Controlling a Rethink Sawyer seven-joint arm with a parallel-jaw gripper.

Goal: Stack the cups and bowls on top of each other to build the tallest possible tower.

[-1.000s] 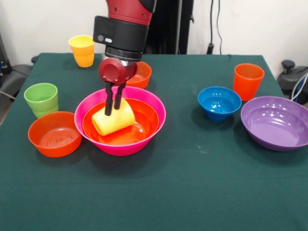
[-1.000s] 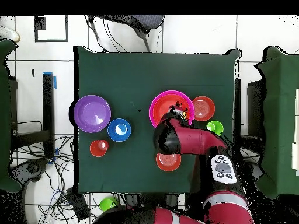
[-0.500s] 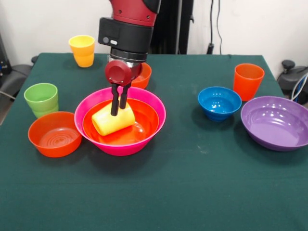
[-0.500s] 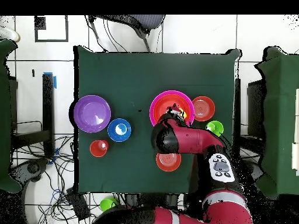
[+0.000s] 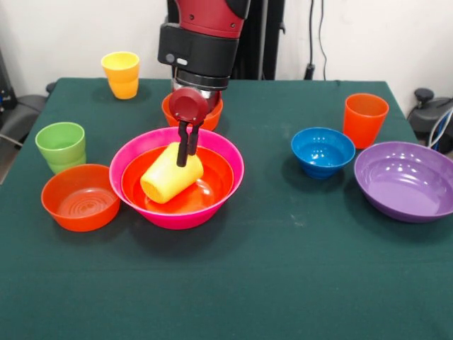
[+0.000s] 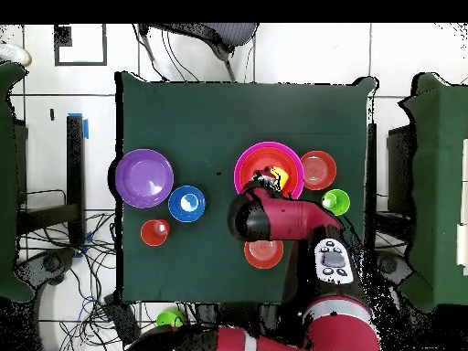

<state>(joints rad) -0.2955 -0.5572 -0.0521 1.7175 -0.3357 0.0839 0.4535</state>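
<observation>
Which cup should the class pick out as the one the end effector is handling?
Find the largest pink bowl mid-table; a large orange bowl nests inside it. The yellow cup lies tilted there, gripped by the end effector; the other cups stand upright on the table.

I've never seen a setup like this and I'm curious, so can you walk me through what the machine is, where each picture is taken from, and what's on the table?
It is a robot arm, red and black, ending in a gripper with two thin fingers. One picture faces the table from the front; the other looks straight down from above. On the green table, a yellow cup lies tilted inside a large orange bowl, which sits in a pink bowl. The fingers appear closed on that cup's rim. Around them stand a small orange bowl, another orange bowl behind the arm, a green cup, a second yellow cup, a blue bowl, an orange cup and a purple bowl.
</observation>
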